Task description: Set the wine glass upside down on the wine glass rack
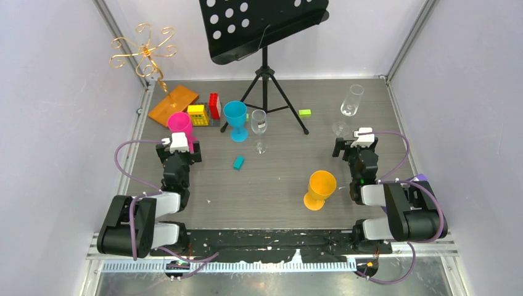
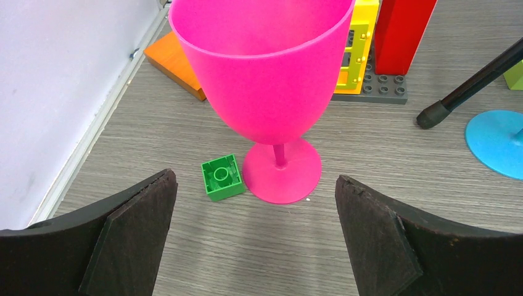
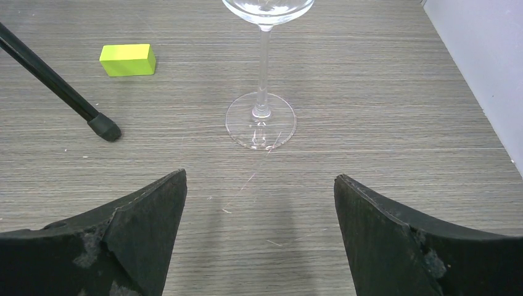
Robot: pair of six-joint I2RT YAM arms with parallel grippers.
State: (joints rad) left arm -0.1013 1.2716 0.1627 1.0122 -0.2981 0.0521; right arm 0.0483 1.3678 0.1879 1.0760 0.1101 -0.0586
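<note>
The gold wire wine glass rack (image 1: 143,49) stands at the far left corner on its orange base (image 1: 173,105), whose corner also shows in the left wrist view (image 2: 176,61). A clear wine glass (image 1: 351,102) stands upright at the far right, just ahead of my open, empty right gripper (image 1: 354,145). In the right wrist view its stem and foot (image 3: 261,117) stand beyond the gripper (image 3: 260,203). A second clear glass (image 1: 259,126) stands mid-table. My left gripper (image 1: 179,148) is open and empty right in front of an upright pink goblet (image 2: 265,74).
A black music stand (image 1: 265,28) on a tripod stands at the back centre; one leg's foot (image 3: 103,128) is near a lime block (image 3: 127,60). There are also a blue goblet (image 1: 235,120), an upright orange goblet (image 1: 321,188), toy bricks (image 1: 205,111), a green brick (image 2: 222,177) and a teal block (image 1: 238,162).
</note>
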